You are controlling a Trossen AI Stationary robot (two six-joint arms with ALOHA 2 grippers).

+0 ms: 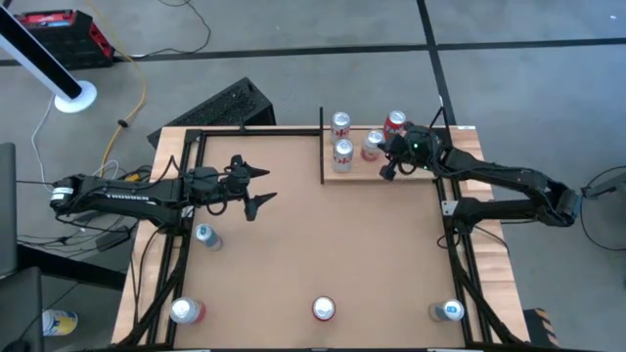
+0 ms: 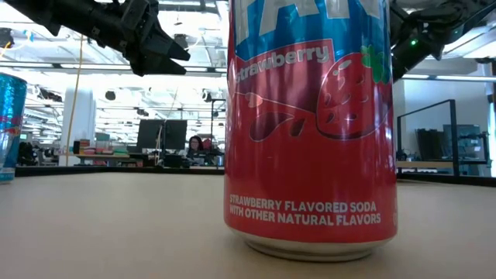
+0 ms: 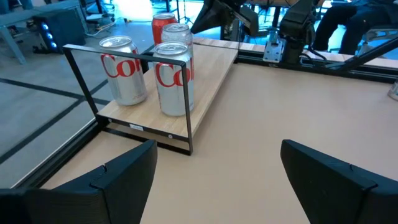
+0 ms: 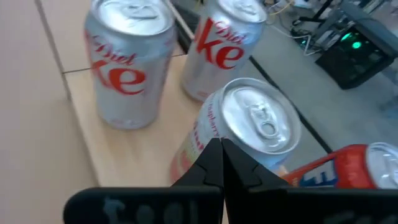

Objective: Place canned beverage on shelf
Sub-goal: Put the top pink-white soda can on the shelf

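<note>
Found the shelf (image 1: 360,172) at the table's far edge, right of centre. Counted four cans upright on it: two Diet Coke cans (image 1: 343,152) close together toward its left end, then a pale can (image 1: 372,145) with red lettering, then a red can (image 1: 395,123) toward the far side.

Saw the right gripper (image 4: 221,152) poised over the shelf with its fingers pressed together and pinching nothing, the tips right at the pale can's rim; could not tell whether they touched it, since the wrist view looked down past them.

Saw the left gripper (image 1: 262,186) hanging over the table (image 1: 372,254) left of centre, well apart from the shelf, fingers spread wide and empty.

Noted a blue can (image 1: 204,235) standing near the left arm and a strawberry soda can (image 2: 310,124) filling the low view, probably the middle one of three along the near edge
</note>
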